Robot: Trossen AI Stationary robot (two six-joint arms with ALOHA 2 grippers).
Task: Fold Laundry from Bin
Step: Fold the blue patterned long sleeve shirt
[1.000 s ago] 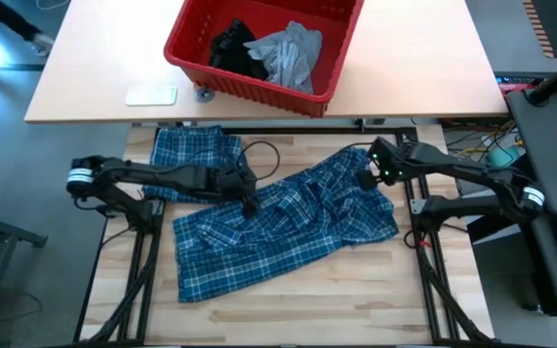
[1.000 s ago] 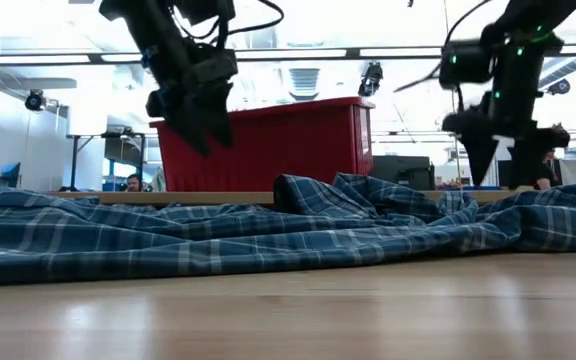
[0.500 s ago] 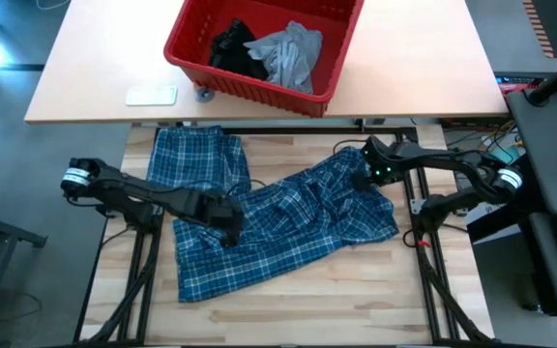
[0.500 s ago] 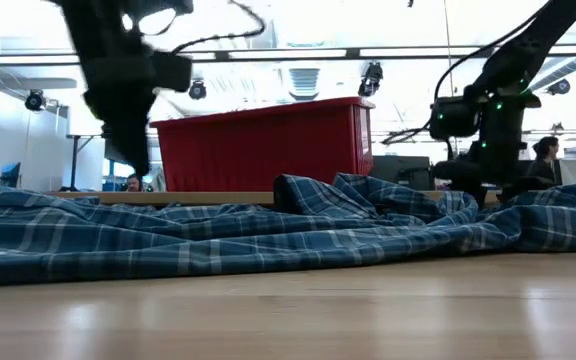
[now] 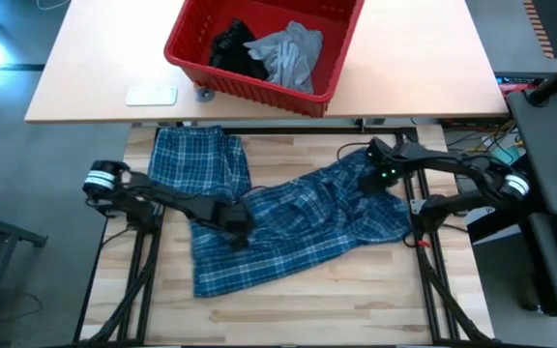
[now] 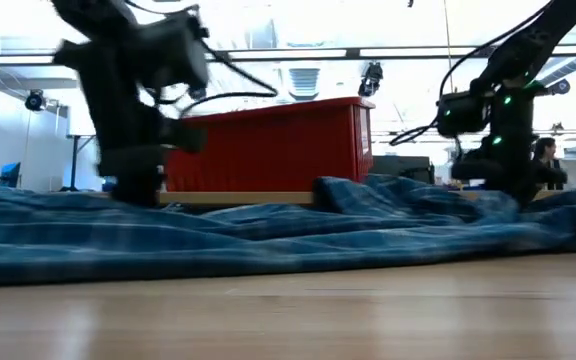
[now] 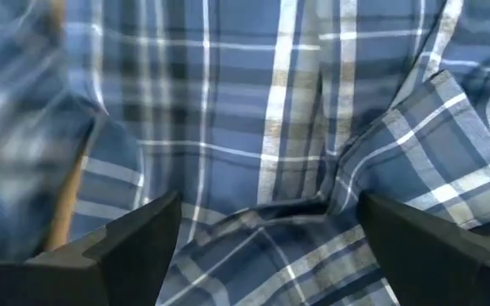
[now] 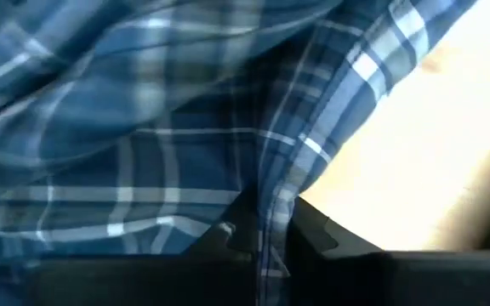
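Laundry item one, the plaid shirt (image 5: 288, 227), lies spread and rumpled across the wooden tabletop (image 5: 356, 300). The left end effector (image 5: 238, 224) sits low on the shirt's left-centre area with its fingers (image 7: 130, 246) spread apart, fabric lying between them. The right end effector (image 5: 375, 179) is at the shirt's upper right edge, with its fingers (image 8: 321, 234) clamped together on a fold of plaid cloth. The red bin (image 5: 259, 92) stands on the far, lighter tabletop, well apart from both end effectors. It holds two garments: one grey (image 5: 288, 53), one black (image 5: 232, 48). Count: four garments, one bin. A pale flat object (image 5: 151, 95), possibly a card, lies beside the bin.
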